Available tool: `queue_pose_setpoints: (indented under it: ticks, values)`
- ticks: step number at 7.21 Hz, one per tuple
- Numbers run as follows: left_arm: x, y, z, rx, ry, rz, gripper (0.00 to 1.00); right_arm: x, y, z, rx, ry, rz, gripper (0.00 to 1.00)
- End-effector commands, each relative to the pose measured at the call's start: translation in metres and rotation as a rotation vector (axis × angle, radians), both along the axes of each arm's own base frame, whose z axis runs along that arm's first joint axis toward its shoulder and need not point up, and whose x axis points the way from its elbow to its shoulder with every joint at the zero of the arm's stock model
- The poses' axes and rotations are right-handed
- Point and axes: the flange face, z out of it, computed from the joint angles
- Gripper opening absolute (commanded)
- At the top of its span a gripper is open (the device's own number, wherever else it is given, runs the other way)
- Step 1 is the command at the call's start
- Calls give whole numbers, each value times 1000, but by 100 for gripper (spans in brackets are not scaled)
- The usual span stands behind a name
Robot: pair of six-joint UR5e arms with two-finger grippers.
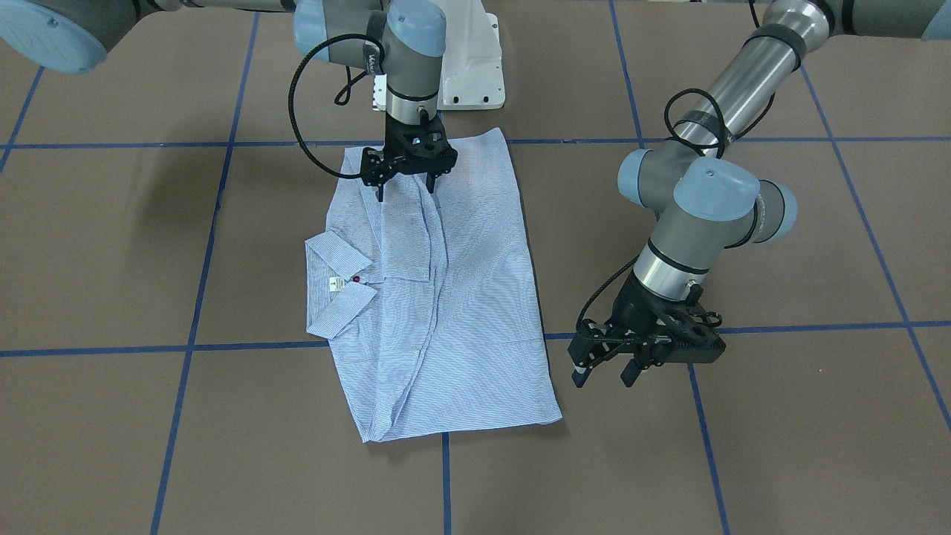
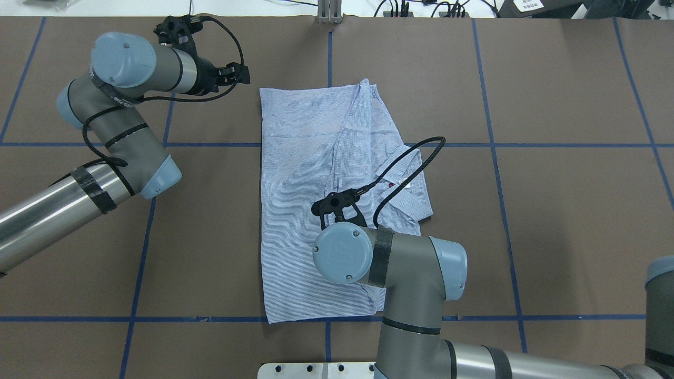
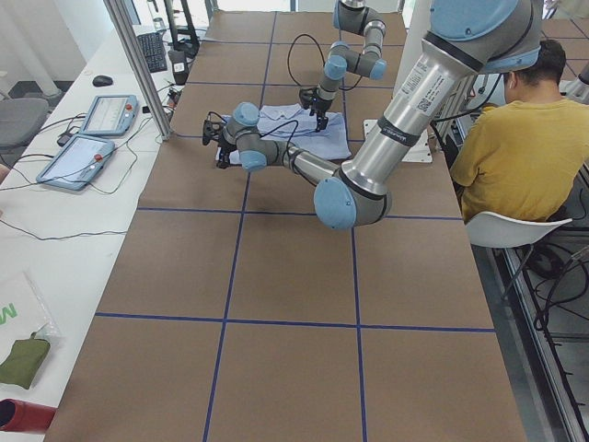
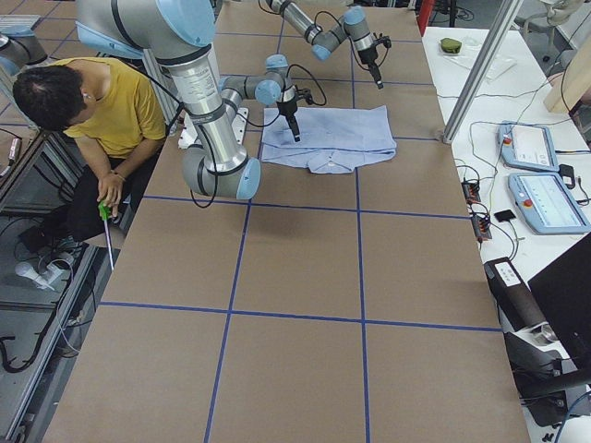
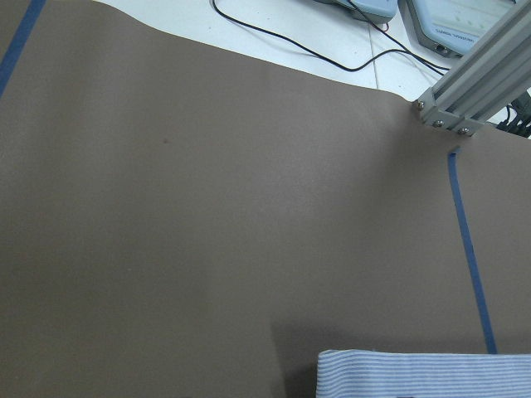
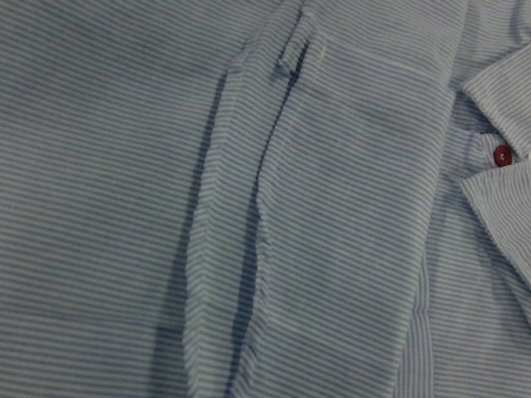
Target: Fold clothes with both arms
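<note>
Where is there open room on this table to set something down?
The widest bare stretch of table is on the robot's right, past the shirt's collar. On its left, the left arm and left gripper take up the room beside the shirt. Over the shirt, the right gripper hangs close.

The right arm (image 2: 410,263) hangs over the half of the shirt (image 1: 446,297) nearest the white base (image 1: 472,67). The right pincer (image 1: 406,189), jaws spread, points down just inside that edge and blocks the way in from above, while the far half and the collar lie uncovered. Off the shirt's hem side the left arm (image 2: 126,142) crosses the desk (image 1: 743,446), and the left pincer (image 1: 603,379), jaws apart, hangs near the far hem corner without touching it. Bare desk lies on the collar side and beyond the far edge up to a metal post (image 2: 329,11).
</note>
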Motion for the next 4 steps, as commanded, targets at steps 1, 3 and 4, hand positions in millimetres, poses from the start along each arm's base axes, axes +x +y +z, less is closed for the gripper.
queue_pose_setpoints:
  ticks: [1, 3, 4]
  values:
    - [0, 0, 0, -2, 1, -1, 86, 21, 0, 15, 22, 20, -33, 100]
    - [1, 1, -2, -11, 11, -5, 86, 69, 4, 33, 24, 4, -23, 100]
    - [1, 1, -4, -9, 13, -5, 86, 101, 14, 44, 7, -1, -16, 100]
